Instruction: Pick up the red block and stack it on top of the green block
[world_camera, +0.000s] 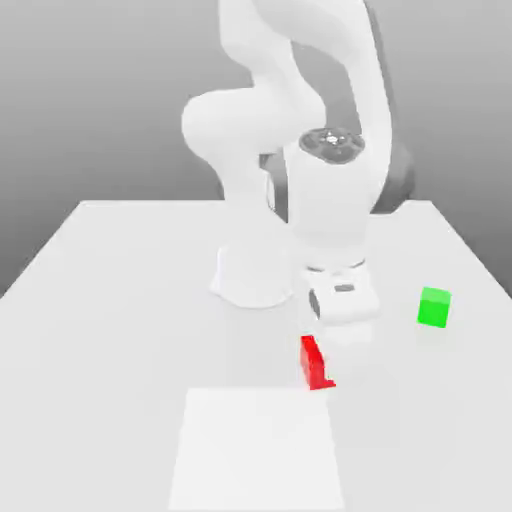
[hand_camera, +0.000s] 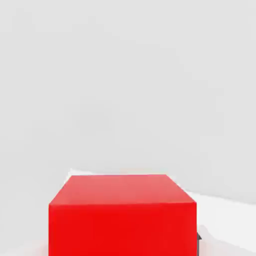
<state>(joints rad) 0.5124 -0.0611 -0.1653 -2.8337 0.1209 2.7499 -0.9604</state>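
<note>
The red block (world_camera: 314, 364) sits just below my gripper (world_camera: 332, 358), near the middle of the table, and the white hand covers the side of it toward the exterior view's right. The hand view has the red block (hand_camera: 122, 215) very close, with a dark finger pad (hand_camera: 199, 241) tight against one side, so the gripper is shut on it. Whether the block rests on the table or hangs just above it I cannot tell. The green block (world_camera: 434, 307) stands alone on the table toward the exterior view's right, well apart from the gripper.
The arm's white base (world_camera: 255, 278) stands on the table behind the gripper. A brighter white square patch (world_camera: 258, 450) lies on the grey-white table (world_camera: 110, 300) in front of the red block.
</note>
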